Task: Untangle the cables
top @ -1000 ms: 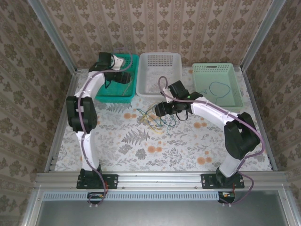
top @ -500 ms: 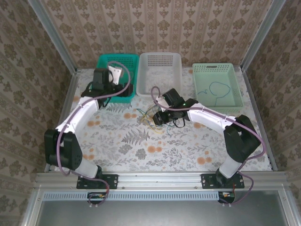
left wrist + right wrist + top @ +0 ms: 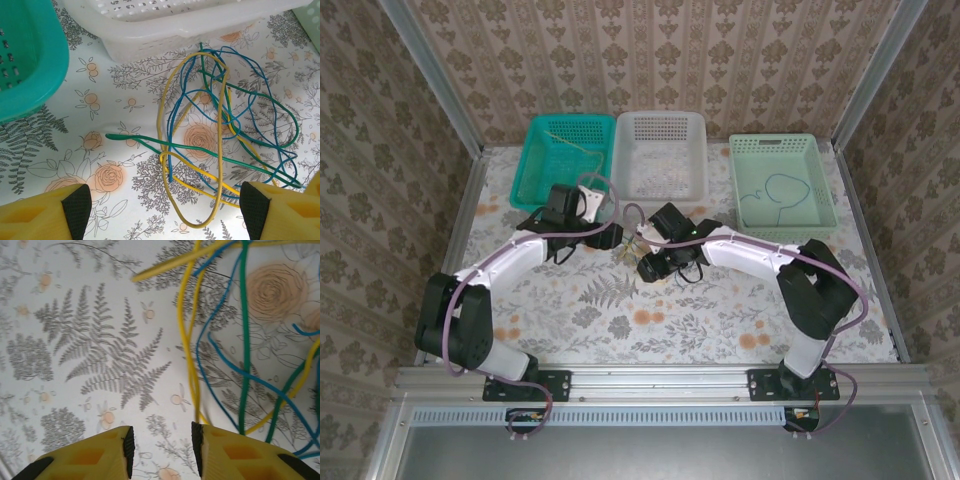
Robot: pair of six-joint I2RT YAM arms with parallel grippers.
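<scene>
The cables [image 3: 627,250] lie tangled on the floral cloth between my two grippers. In the left wrist view a yellow loop [image 3: 218,177], a green strand [image 3: 139,138] and a blue strand [image 3: 170,164] cross one another. My left gripper [image 3: 165,206] hovers over the tangle's near end, jaws wide open, nothing between them; from above it [image 3: 608,237] is left of the tangle. My right gripper [image 3: 161,447] is low over the cloth, jaws open with a narrow gap of bare cloth. A yellow cable [image 3: 185,340] ends against its right finger [image 3: 198,442]. Green [image 3: 243,340] and blue [image 3: 200,365] strands lie further right.
Three baskets stand along the back: teal [image 3: 532,165] with a thin pale strand inside, white [image 3: 620,160], and pale green [image 3: 820,190] holding a blue cable [image 3: 782,190]. The white basket's wall [image 3: 165,30] is just beyond the tangle, the teal one [image 3: 30,65] to its left.
My left arm has swung from the teal basket down to the tangle. My right gripper has slid left and lower along the tangle, and its jaws have narrowed.
</scene>
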